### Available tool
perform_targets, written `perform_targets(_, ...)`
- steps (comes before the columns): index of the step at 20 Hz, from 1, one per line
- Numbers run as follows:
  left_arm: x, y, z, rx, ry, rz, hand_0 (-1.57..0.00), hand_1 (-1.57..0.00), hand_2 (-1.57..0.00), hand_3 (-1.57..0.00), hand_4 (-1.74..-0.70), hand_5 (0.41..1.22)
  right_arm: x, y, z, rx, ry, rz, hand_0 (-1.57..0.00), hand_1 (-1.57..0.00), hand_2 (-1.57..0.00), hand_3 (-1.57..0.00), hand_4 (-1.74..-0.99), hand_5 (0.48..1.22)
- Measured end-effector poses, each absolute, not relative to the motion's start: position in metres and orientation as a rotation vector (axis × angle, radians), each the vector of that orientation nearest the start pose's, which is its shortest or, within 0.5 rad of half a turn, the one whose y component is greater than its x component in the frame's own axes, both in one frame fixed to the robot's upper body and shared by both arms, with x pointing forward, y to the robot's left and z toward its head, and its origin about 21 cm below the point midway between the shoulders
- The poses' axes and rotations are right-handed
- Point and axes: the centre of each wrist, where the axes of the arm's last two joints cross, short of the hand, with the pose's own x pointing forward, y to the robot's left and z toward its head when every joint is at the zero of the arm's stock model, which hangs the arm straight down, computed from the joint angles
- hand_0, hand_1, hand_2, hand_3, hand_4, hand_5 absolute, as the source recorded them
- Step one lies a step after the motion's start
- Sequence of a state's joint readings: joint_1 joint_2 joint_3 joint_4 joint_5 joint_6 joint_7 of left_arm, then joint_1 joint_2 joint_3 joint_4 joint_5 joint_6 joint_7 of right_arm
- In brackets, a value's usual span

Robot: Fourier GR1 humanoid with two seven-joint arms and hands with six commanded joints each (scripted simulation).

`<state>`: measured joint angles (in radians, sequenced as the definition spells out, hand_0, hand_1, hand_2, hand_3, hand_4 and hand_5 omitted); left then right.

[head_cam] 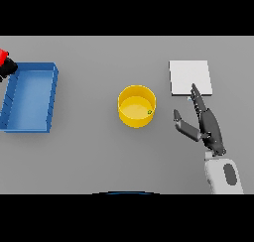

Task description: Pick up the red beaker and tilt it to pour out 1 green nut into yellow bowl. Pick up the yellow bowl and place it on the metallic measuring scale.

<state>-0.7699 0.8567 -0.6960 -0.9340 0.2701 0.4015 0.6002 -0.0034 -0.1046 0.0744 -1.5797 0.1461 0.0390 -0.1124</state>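
The yellow bowl (130, 120) stands upright at the table's middle, and a small green nut (149, 112) lies inside it near its right wall. My right hand (209, 127) is open a short way to the right of the bowl, not touching it, with its fingers stretched toward the scale and its thumb toward the bowl. The metallic measuring scale (190, 77), a pale square plate, lies at the back right just beyond the fingertips. Only a sliver of the red beaker (2, 55) shows at the far left edge, with a dark part of my left hand (9, 68) against it.
A blue rectangular tray (34, 65) lies at the left, between the beaker and the bowl. Bare grey table separates the bowl from the scale.
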Motion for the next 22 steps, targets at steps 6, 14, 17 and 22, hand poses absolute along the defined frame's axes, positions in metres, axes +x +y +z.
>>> perform_targets(6, 0.370, 0.329, 0.129, 0.719, -1.002, -0.416, -0.79, -0.66, -0.60, -0.37, -0.88, 0.701, 0.248, -0.235, 0.006, -0.091, -1.676, 0.294, 0.00, 0.00, 0.00, 0.00, -1.320, 0.726)
perform_targets(14, 0.372, 0.329, 0.130, 0.731, -0.908, -0.539, -0.13, -0.11, -0.10, -0.06, -0.76, 0.655, 0.247, -0.237, 0.004, -0.109, -1.675, 0.311, 0.00, 0.00, 0.00, 0.00, -1.305, 0.717)
perform_targets(17, 0.371, 0.326, 0.125, 0.769, -0.930, -0.555, -0.07, -0.06, -0.05, -0.03, -0.73, 0.658, 0.247, -0.234, 0.006, -0.119, -1.666, 0.310, 0.00, 0.00, 0.00, 0.00, -1.279, 0.713)
perform_targets(22, 0.373, 0.325, 0.127, 0.769, -0.998, -0.507, -0.02, -0.02, -0.02, -0.01, -0.72, 0.682, 0.256, -0.228, 0.021, -0.240, -1.640, 0.446, 0.00, 0.00, 0.00, 0.00, -1.190, 0.663)
